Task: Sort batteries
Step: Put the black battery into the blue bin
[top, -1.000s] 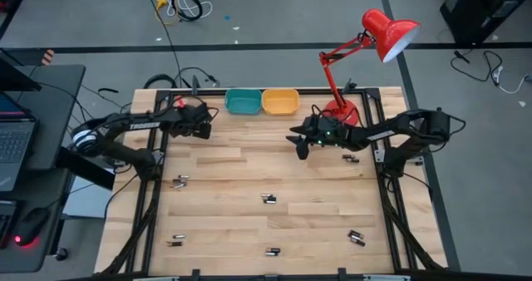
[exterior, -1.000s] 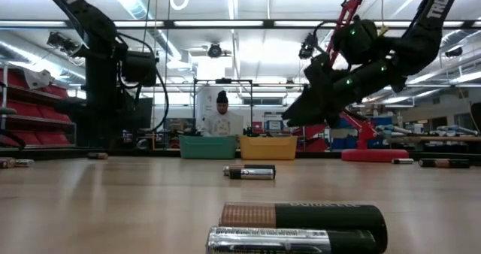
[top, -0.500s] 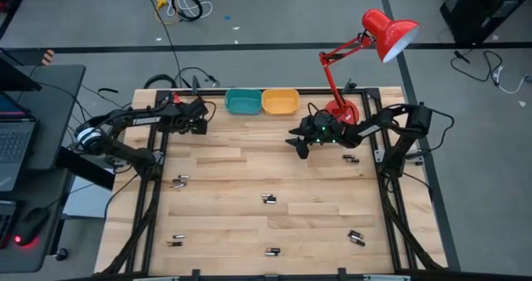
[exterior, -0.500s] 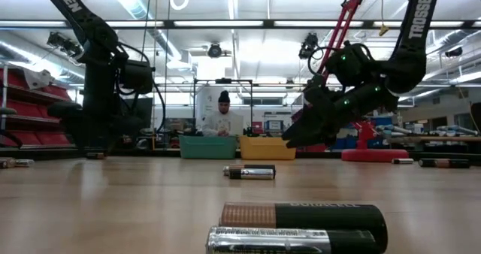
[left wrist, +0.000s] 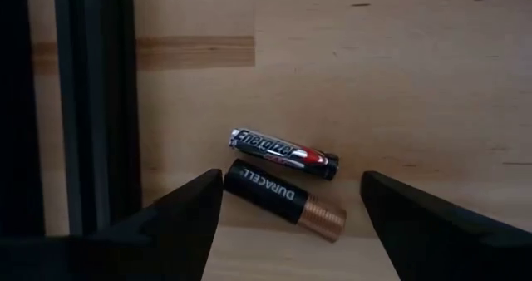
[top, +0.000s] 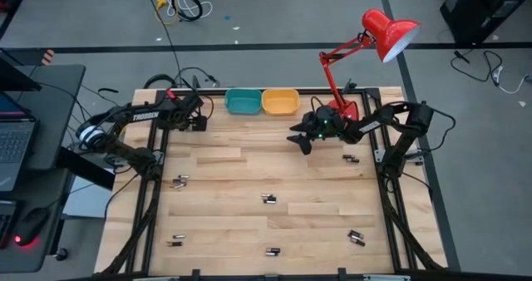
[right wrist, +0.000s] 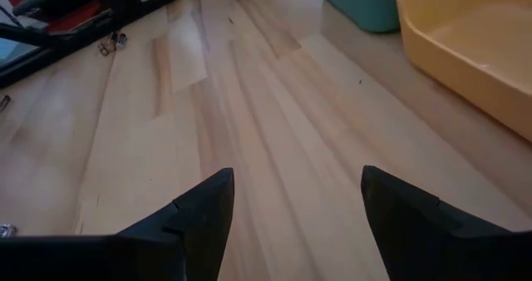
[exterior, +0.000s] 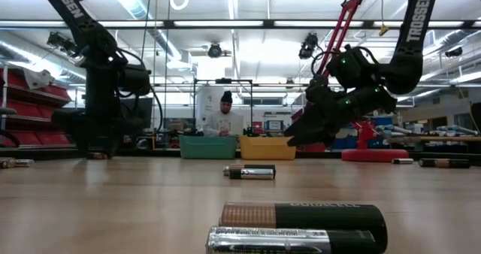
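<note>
My left claw (left wrist: pixel 287 223) wide open, empty, over Energizer battery (left wrist: pixel 284 154) touching Duracell battery (left wrist: pixel 284 201). Right claw (right wrist: pixel 295 210) open, empty, lowered a little.

Pale blond wood tabletop (top: pixel 233 173), plank-striped, framed in black. Teal bin (top: pixel 243 102) beside yellow bin (top: pixel 280 101). Red desk lamp (top: pixel 378 32). Batteries (left wrist: pixel 283 181): one black with silver and red label and white lettering, one black with copper end. Black end effector fingers (right wrist: pixel 199 206). Grey floor (top: pixel 274 15).
</note>
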Controlling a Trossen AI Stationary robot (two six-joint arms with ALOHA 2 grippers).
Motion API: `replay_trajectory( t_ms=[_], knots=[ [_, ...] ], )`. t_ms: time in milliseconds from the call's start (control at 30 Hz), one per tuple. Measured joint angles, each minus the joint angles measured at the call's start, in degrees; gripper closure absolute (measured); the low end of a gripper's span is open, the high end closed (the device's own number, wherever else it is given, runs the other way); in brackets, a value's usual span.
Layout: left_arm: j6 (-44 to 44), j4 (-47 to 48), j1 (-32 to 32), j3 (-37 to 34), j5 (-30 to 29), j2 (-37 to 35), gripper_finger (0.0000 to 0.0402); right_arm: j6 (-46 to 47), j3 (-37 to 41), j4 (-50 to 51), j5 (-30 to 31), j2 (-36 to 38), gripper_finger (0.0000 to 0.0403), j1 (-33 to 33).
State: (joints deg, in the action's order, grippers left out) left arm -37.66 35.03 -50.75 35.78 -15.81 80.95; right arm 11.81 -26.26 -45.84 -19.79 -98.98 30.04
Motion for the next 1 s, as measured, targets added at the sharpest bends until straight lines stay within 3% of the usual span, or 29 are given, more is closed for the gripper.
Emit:
replay_trajectory(
  t_ms=[1000],
  knots=[
    [10.3, 0.6, -0.1, -0.2, 8.1, 0.4, 0.0112, 1.0, 0.0, 0.1, -3.9, 0.0, 0.0151, 2.5]
  ],
)
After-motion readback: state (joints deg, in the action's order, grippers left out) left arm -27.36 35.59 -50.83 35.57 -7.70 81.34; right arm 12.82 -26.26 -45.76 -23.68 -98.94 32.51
